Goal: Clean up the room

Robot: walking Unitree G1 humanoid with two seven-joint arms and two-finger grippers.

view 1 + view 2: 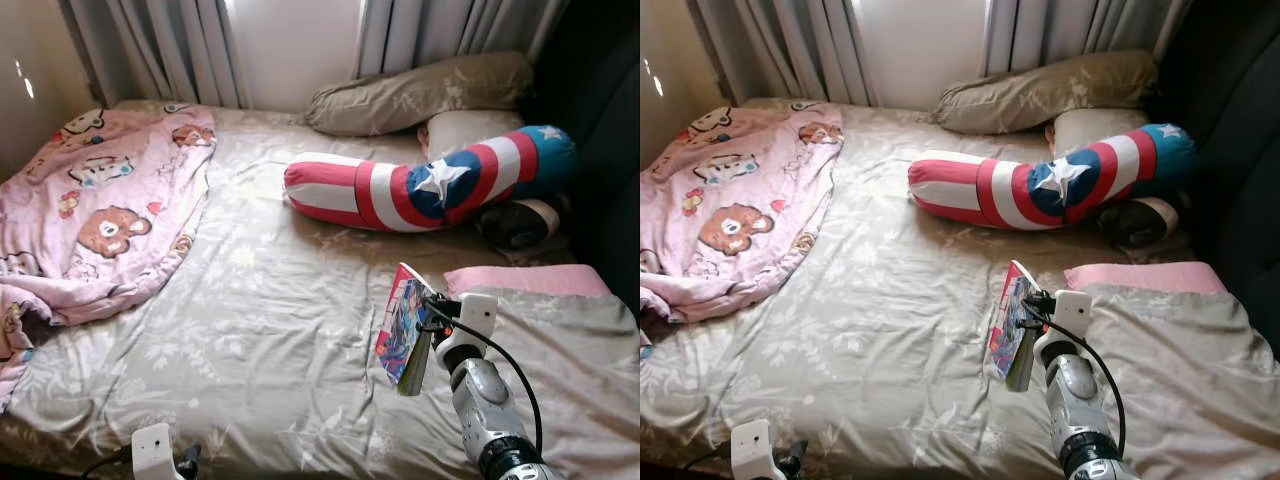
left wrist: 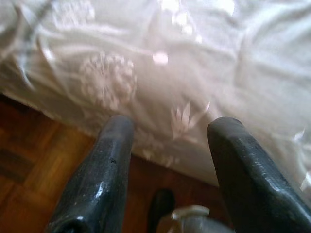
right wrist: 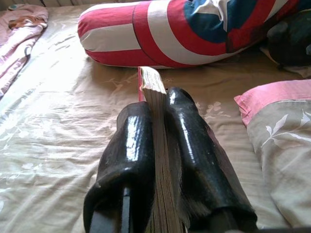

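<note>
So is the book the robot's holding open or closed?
Closed. The book is pinched edge-on in the right end effector, its pages pressed together above the bed.

Right pincer (image 1: pixel 1023 345) clamping book (image 1: pixel 1009 325)

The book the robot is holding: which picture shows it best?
The left eye view: the book shows its colourful cover, held upright above the bed by the right gripper. The right eye view matches it. The right wrist view shows just its page edges, clamped between the black fingers.
</note>
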